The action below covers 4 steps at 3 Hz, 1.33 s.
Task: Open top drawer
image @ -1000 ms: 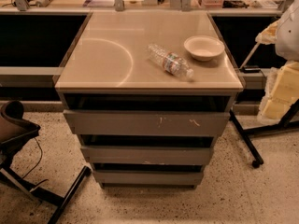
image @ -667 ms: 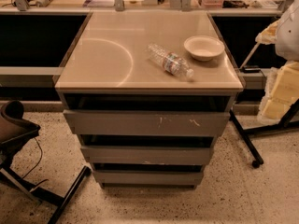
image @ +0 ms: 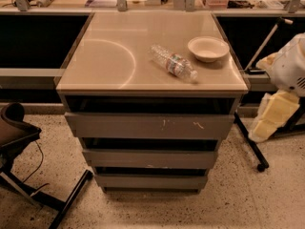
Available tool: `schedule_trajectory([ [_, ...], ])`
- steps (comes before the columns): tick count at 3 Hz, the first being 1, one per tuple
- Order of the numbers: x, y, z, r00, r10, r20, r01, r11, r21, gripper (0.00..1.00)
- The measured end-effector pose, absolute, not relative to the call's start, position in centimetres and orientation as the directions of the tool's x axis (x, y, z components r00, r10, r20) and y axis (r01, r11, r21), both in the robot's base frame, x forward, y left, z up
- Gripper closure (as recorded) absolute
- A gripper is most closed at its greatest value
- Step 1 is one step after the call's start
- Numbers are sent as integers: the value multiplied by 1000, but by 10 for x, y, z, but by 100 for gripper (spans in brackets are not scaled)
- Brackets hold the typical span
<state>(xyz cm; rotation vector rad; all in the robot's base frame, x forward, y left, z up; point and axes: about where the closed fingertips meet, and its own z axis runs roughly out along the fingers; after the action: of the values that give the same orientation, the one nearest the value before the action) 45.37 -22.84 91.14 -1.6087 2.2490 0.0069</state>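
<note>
Approach stage: top drawer seemingly barely ajar; gripper well right of it, open. Next: hooking the front's upper edge, pulling outward.

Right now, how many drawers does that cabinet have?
3, stacked under the tabletop: top drawer, middle drawer, bottom drawer. None seems hidden. The gripper hangs right of them.

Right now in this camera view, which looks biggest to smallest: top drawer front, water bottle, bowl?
1. The top drawer front, clearly largest.
2. The water bottle and bowl look about alike; I won't rank them.
The gripper sits right of the cabinet, away from the drawer.
</note>
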Motion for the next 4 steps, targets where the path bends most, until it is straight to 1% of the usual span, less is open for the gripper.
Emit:
schedule_trajectory([
  [1, 472, -229, 859, -317, -867, -385, -895, 407, -180, 0],
  [2, 490, -212, 836, -301, -835, -460, -892, 418, -175, 0],
  [4, 491, -204, 832, -284, -828, -484, -887, 419, -196, 0],
])
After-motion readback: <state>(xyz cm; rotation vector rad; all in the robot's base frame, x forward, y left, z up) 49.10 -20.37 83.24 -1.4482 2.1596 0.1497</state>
